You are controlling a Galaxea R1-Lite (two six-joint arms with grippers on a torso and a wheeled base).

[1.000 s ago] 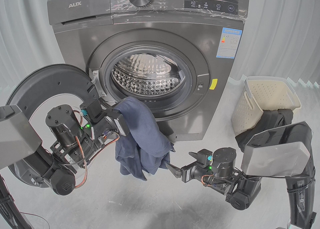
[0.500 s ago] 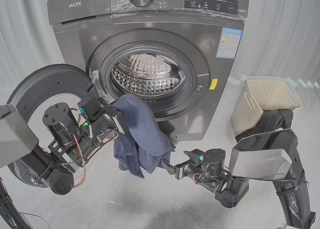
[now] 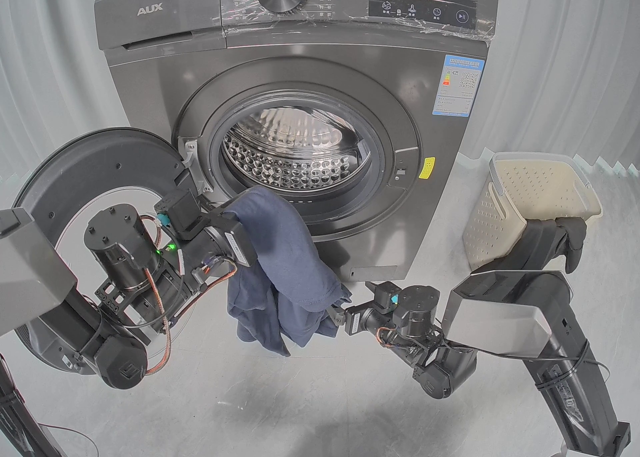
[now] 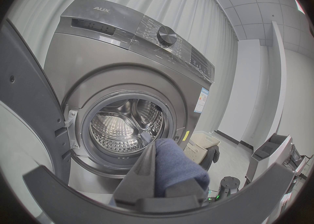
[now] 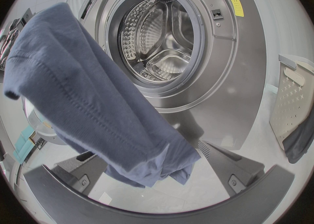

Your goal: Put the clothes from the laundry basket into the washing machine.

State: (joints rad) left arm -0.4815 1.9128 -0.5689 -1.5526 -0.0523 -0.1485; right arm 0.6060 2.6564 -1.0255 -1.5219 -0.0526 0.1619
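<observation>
A blue garment (image 3: 287,258) hangs in front of the grey washing machine (image 3: 300,72), just below its open drum (image 3: 293,145). My left gripper (image 3: 243,212) is shut on the garment's top fold, seen up close in the left wrist view as cloth (image 4: 173,165) pinched between the fingers (image 4: 140,172). My right gripper (image 3: 337,315) is open at the garment's lower right hem; in the right wrist view the cloth (image 5: 81,81) hangs between and above its spread fingers (image 5: 235,165). A cream laundry basket (image 3: 533,192) stands to the right with a dark garment (image 3: 540,242) draped over its front rim.
The round machine door (image 3: 100,165) is swung open to the left, behind my left arm. The basket (image 5: 294,97) sits close to the machine's right side. Bare grey floor (image 3: 300,398) lies in front of the machine.
My right gripper has moved left and slightly down, reaching the garment's lower hem. The left gripper with the garment held almost still.
</observation>
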